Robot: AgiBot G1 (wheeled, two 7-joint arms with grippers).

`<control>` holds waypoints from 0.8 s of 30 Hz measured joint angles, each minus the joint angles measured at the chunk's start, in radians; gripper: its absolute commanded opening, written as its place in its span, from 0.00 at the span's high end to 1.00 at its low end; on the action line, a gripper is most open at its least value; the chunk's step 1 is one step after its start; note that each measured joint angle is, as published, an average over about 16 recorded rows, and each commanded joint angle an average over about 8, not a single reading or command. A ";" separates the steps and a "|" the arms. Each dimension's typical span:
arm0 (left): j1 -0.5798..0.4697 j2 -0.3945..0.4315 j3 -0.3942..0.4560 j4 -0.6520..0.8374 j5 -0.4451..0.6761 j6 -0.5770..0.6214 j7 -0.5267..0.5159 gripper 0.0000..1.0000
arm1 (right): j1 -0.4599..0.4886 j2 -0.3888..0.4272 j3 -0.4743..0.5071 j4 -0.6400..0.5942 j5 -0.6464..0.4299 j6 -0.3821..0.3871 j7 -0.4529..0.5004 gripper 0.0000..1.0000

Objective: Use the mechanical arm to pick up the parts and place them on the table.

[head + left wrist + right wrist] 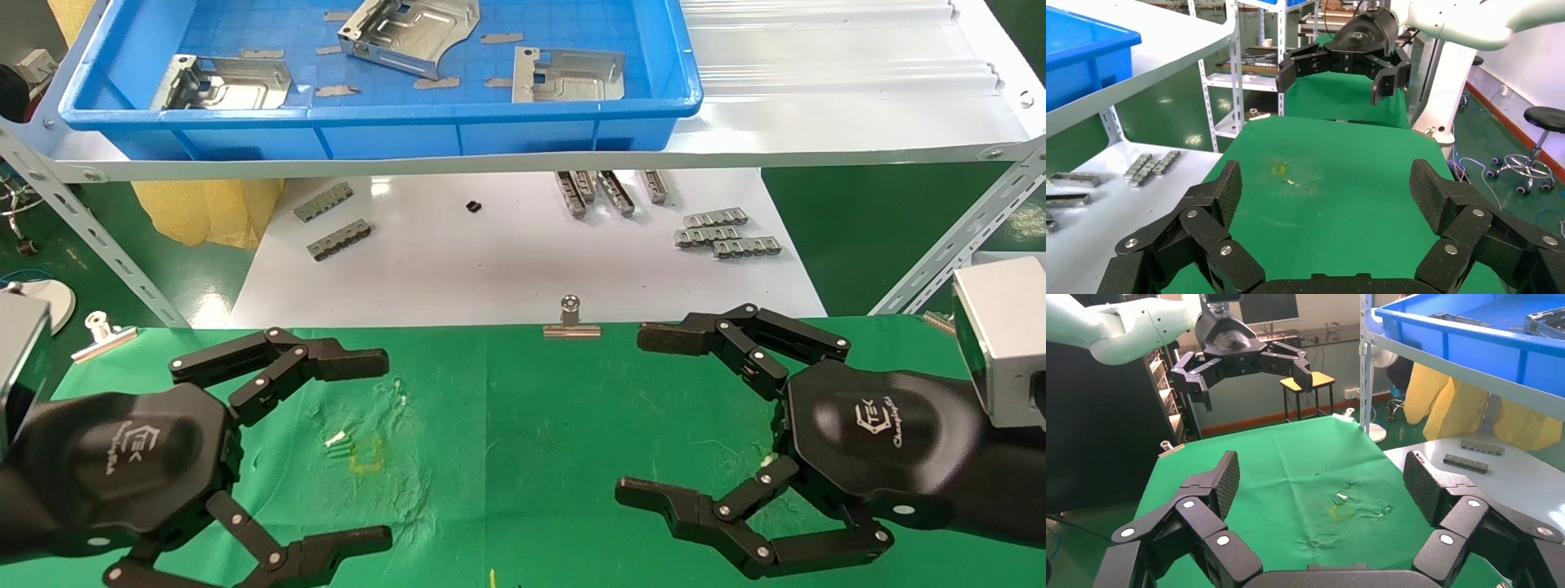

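Three silvery sheet-metal parts lie in the blue tray [368, 117] on the upper shelf: one at the left [225, 82], one in the middle [409, 33], one at the right [568, 75]. My left gripper [384, 449] is open and empty, high over the left side of the green table [531, 425]. My right gripper [631, 413] is open and empty over the right side, facing the left one. Each wrist view shows its own open fingers [1324, 184] [1321, 471] with bare green cloth and the yellow mark [366, 457] between the grippers.
A glossy white board [507, 261] behind the table carries grey toothed strips [331, 220] [719, 233]. Binder clips [571, 322] [102, 331] hold the cloth's far edge. Slanted shelf struts [90, 237] [956, 245] stand at both sides. A yellow bag [204, 212] hangs behind at the left.
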 measured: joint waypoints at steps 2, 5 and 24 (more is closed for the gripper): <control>0.000 0.000 0.000 0.000 0.000 0.000 0.000 0.00 | 0.000 0.000 0.000 0.000 0.000 0.000 0.000 1.00; 0.000 0.000 0.000 0.000 0.000 0.000 0.000 0.00 | 0.000 0.000 0.000 0.000 0.000 0.000 0.000 1.00; 0.000 0.000 0.000 0.000 0.000 0.000 0.000 0.00 | 0.000 0.000 0.000 0.000 0.000 0.000 0.000 1.00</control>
